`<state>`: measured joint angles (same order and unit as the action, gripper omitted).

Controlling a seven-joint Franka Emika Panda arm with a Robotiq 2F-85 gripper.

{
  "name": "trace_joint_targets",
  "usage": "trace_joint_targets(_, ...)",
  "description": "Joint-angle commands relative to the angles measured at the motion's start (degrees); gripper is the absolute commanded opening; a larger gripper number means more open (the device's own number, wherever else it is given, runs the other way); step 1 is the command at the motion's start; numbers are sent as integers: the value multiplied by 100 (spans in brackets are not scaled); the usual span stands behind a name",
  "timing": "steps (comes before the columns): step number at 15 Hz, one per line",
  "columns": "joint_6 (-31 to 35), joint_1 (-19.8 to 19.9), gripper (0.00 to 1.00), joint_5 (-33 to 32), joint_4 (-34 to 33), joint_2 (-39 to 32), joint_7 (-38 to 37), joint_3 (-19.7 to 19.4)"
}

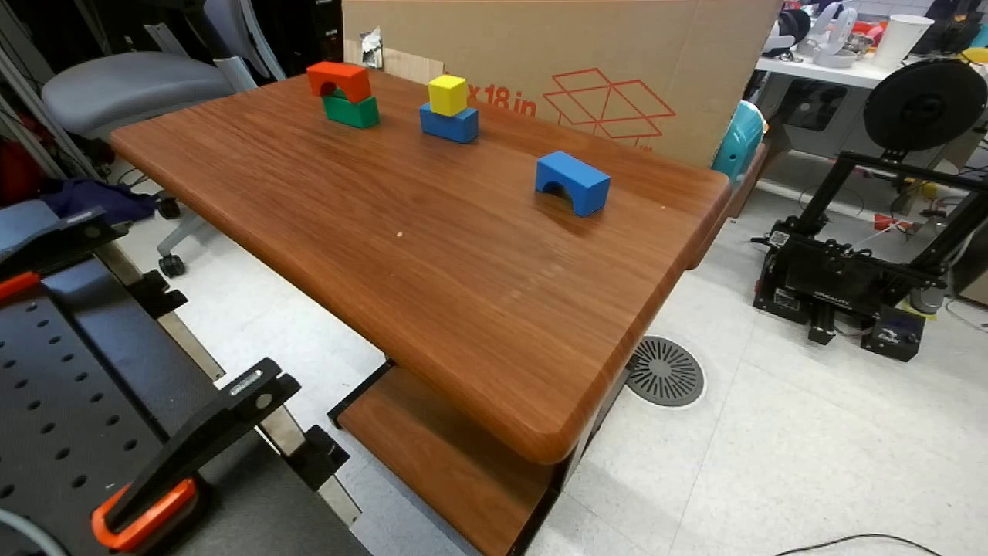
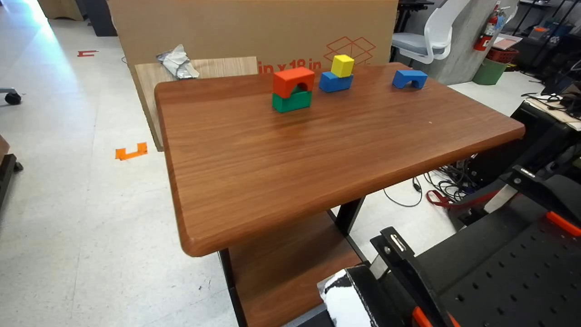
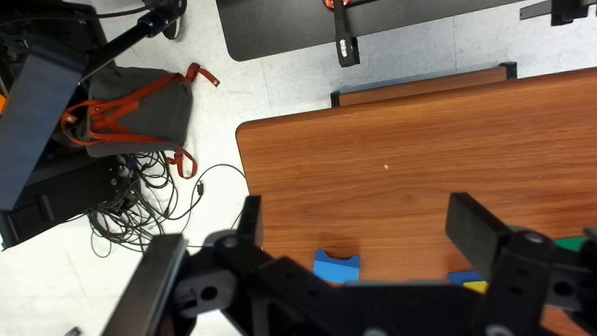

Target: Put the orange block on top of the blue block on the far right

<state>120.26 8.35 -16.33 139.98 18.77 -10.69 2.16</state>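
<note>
The orange block (image 1: 340, 78) is an arch resting on a green block (image 1: 353, 112); the pair also shows in an exterior view as orange block (image 2: 293, 81) and green block (image 2: 291, 101). In the wrist view the orange block is hidden, with only part of the green block (image 3: 570, 243) showing. The blue block (image 1: 575, 180), notched underneath, stands alone on the table; it also shows in an exterior view (image 2: 409, 77) and the wrist view (image 3: 336, 269). My gripper (image 3: 360, 219) is open and empty, above the table. It is outside both exterior views.
A yellow cube (image 1: 448, 95) sits on a plain blue block (image 1: 450, 124) between the orange-and-green stack and the notched blue block. A large cardboard box (image 1: 617, 46) stands behind the wooden table (image 1: 432, 255). Black clamps (image 1: 208, 432) sit on a dark bench along the near side.
</note>
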Motion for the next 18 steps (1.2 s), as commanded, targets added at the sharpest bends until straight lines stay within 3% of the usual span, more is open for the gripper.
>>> trace_joint_targets(1,-26,-106,100,-54,-27,-47,-64,-70)
trace_joint_targets(7,227,-386,100,8,-147,-760,-19,33)
trace_joint_targets(12,1052,-773,100,-24,-53,-1348,143,116)
trace_joint_targets(18,2199,-1130,100,240,-312,-2265,983,191)
